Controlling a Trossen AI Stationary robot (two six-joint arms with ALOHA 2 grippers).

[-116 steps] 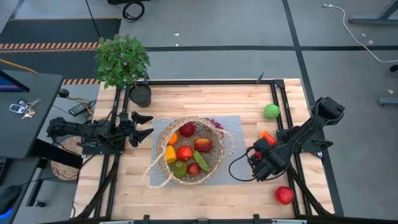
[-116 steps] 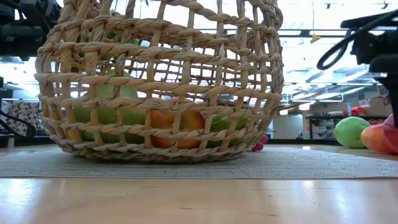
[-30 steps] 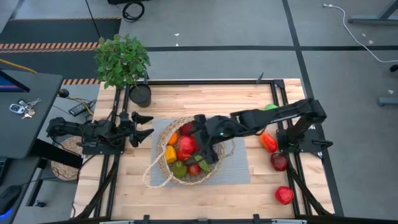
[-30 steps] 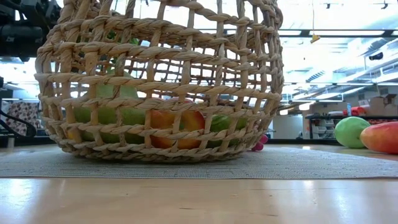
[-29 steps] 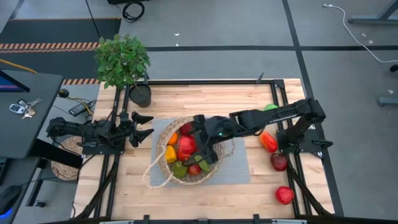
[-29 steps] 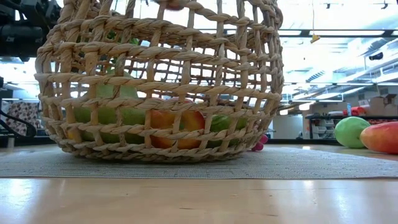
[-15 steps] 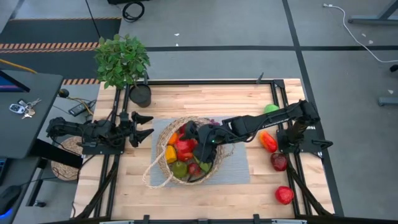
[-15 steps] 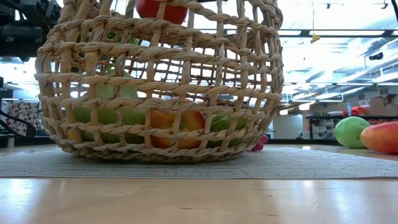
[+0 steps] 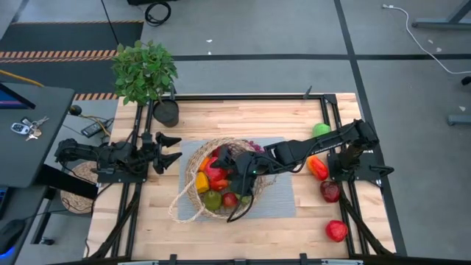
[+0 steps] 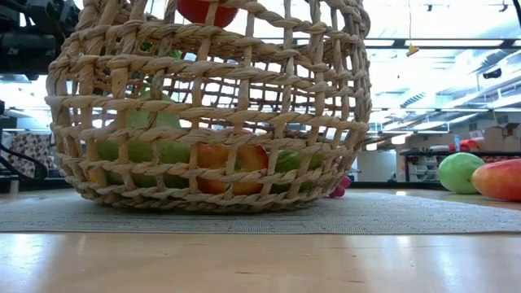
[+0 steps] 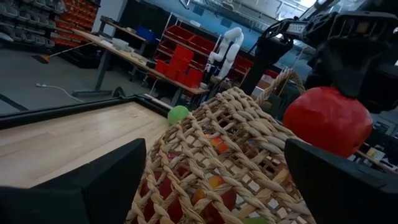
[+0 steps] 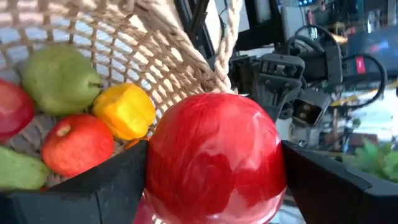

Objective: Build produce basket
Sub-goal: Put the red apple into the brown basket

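Observation:
The tan wicker basket [image 9: 221, 188] stands on a grey mat [image 9: 283, 200] and holds several fruits: a green pear [image 12: 59, 78], a yellow piece [image 12: 124, 109] and a red apple [image 12: 78, 144]. My right gripper [image 9: 218, 175] reaches over the basket from the right, shut on a red apple [image 12: 214, 155]. That apple also shows in the left wrist view [image 11: 326, 119] and at the top of the low view [image 10: 207, 10]. My left gripper [image 9: 171, 151] is open and empty just left of the basket. My right gripper pinches the red apple between its two fingers, one on each opposite side [image 12: 155, 171]. The fingers come slanting from the table's right, pointing left and somewhat down. The apple hangs clear above the fruit in the basket, inside the rim.
Outside the basket on the right lie a green apple [image 9: 321, 131], a red-orange pepper [image 9: 318, 168], a dark red apple [image 9: 330, 191] and a red apple [image 9: 336, 230]. Purple grapes [image 9: 255, 146] lie behind the basket. A potted plant [image 9: 145, 70] stands at the far left corner.
My right gripper has carried the red apple a little farther toward the table's left over the basket and lower, so the apple has come into the top of the low view. It stays shut on the apple.

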